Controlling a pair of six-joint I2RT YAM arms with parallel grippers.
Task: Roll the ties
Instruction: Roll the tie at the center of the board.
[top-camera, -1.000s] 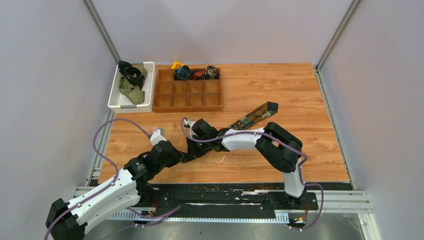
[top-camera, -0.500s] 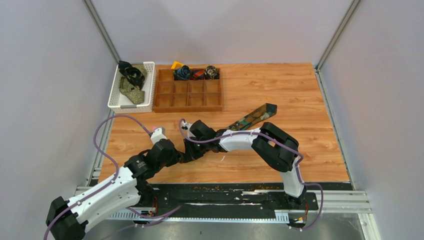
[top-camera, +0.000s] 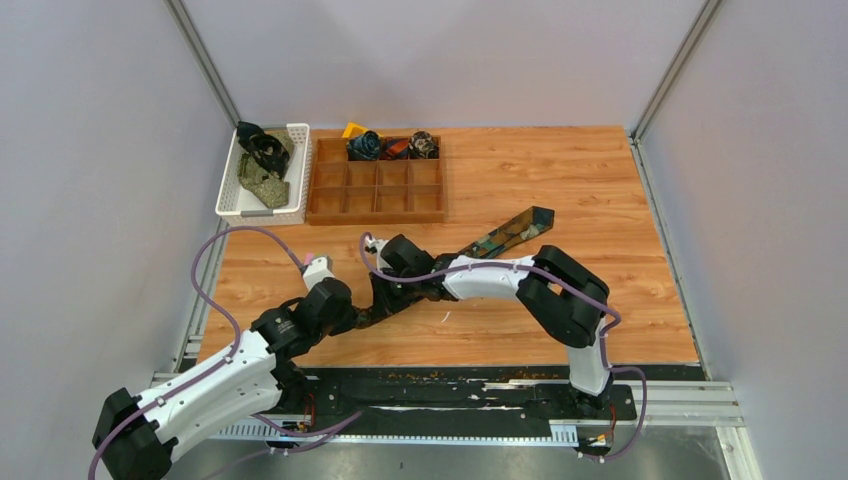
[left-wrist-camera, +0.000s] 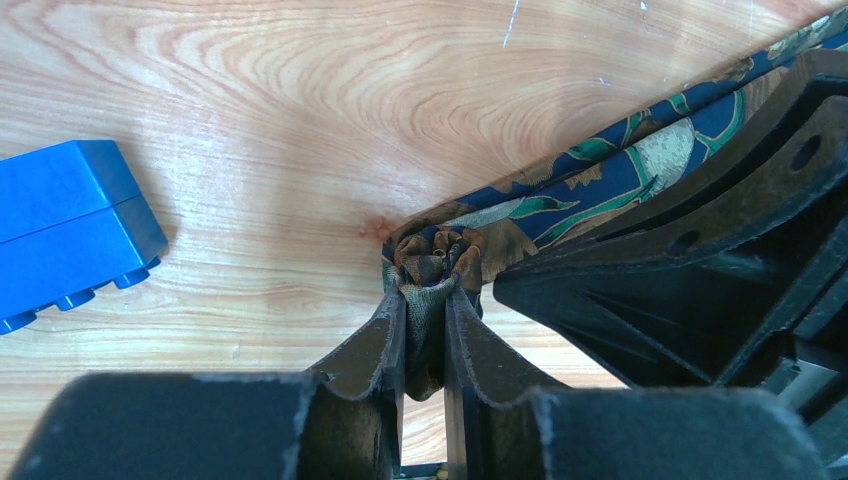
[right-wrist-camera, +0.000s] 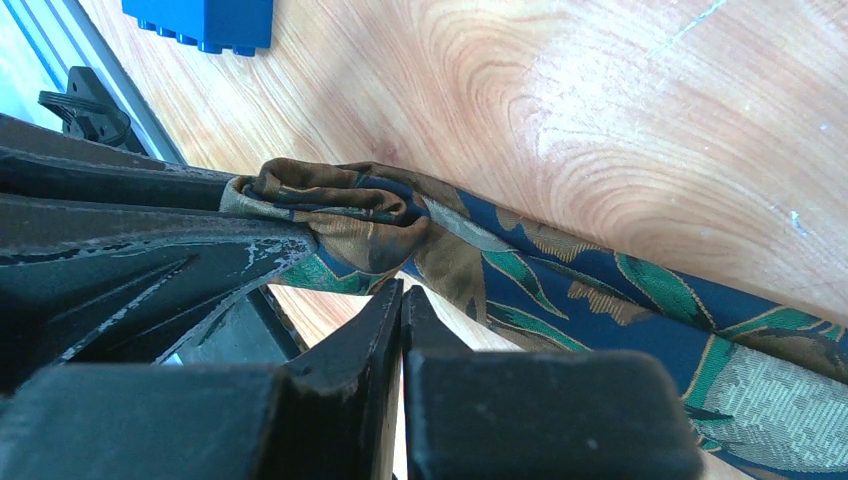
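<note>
Pinching the rolled-up end of the patterned tie (left-wrist-camera: 600, 190), the left hand (left-wrist-camera: 425, 300) grasps it on the worktop (left-wrist-camera: 250, 120). Right hand (right-wrist-camera: 400, 300) clenched shut, tips right beside the roll. Rest of tie trails off past the right hand. Blue block (left-wrist-camera: 70, 225) left of the left hand.

One stretched-out tie (top-camera: 505, 233), three rolled ties (top-camera: 365, 146), one blue block (left-wrist-camera: 70, 230), one basket (top-camera: 228, 200)

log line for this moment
left gripper: shut on tie, at small rolled end | right gripper: shut, tips beside roll | rest of tie flat on table
</note>
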